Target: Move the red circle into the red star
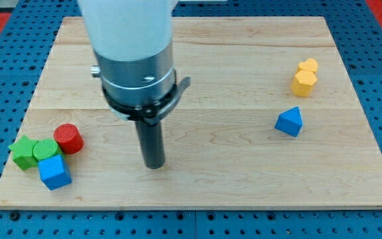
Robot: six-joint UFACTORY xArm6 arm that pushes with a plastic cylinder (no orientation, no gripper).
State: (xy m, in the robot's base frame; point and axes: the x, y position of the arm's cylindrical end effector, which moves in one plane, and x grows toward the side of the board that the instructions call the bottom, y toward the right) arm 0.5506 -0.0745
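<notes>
Near the view's lower left: 4 blocks sit in a tight cluster by the corner of the wooden surface (pixel 244 159).
Red circle: the red circle (pixel 68 139) (a short upright cylinder) is the cluster's upper-right member, touching or just beside the green round block (pixel 46 150).
Green pair: the green round block lies between the red circle and the green star (pixel 23 152), which is the leftmost piece.
Blue cube: the blue cube (pixel 55 172) sits at the cluster's bottom, against the green round block.
Red star: no red star shows anywhere on the surface, so its place cannot be told.
My tip: my tip (pixel 154 165) rests on bare wood to the right of the cluster, apart from the red circle and a little lower in the view.
Pincer: the arm carries none, only the dark rod, so no opening or closing can be told.
Far right: 2 yellow blocks (pixel 305 78) touch each other near the view's upper right; their shapes are hard to make out.
Blue triangle: the blue triangle (pixel 290 122) lies just below them, well apart from my tip.
</notes>
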